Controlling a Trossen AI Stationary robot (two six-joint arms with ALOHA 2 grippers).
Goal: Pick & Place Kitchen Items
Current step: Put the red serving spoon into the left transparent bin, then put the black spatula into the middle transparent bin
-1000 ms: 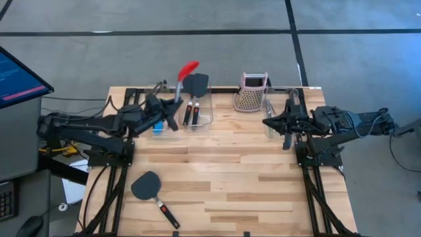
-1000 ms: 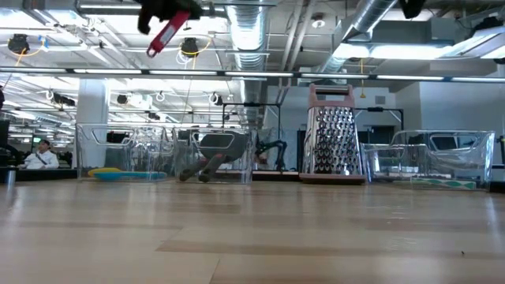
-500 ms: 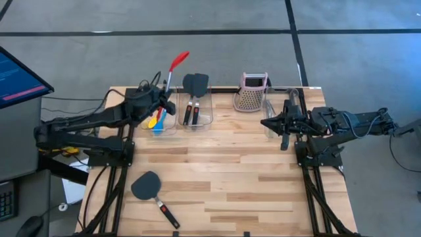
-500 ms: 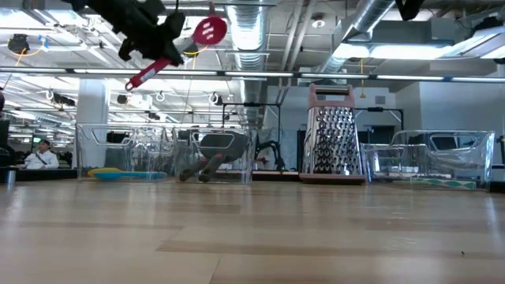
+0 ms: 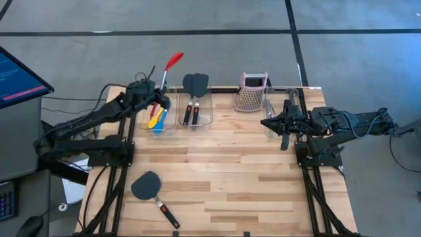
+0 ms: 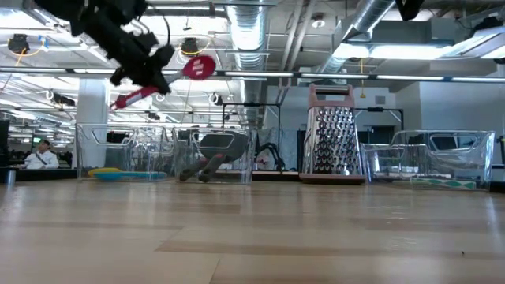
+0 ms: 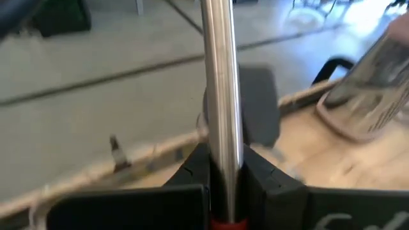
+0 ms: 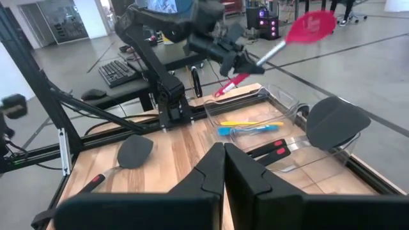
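My left gripper [image 5: 151, 99] is shut on a red spoon [image 5: 172, 61] with a silver shaft, high above the left clear bin [image 5: 158, 122], which holds small yellow and blue spoons [image 5: 156, 118]. The spoon's red bowl also shows in the low view [image 6: 199, 68]. Two black spatulas [image 5: 195, 85] lean in the middle bin, heads over its far rim. A third black spatula [image 5: 147, 186] lies flat on the table at the near left. My right gripper [image 5: 284, 137] is shut and empty beside the right bin [image 5: 276, 118]. My left gripper pinches the spoon between its two fingers [image 7: 192, 172] on the silver shaft [image 7: 221, 128], just past the red handle grip [image 7: 223, 223]. The fingers lie across the shaft. The spoon is lifted clear and tilted, its bowl higher [image 6: 199, 68] and its red handle end lower [image 6: 126, 100].
A pink-topped metal box grater [image 5: 252, 92] stands at the far edge between the middle and right bins. The three clear bins line the far side. The bare wood of the table's middle and near right [image 5: 250, 191] lies open.
My left gripper has carried the red spoon from beside the middle bin toward the table's far left, over the left bin. In the low view the spoon has come lower and tipped from steep toward level. The grip has stayed shut.
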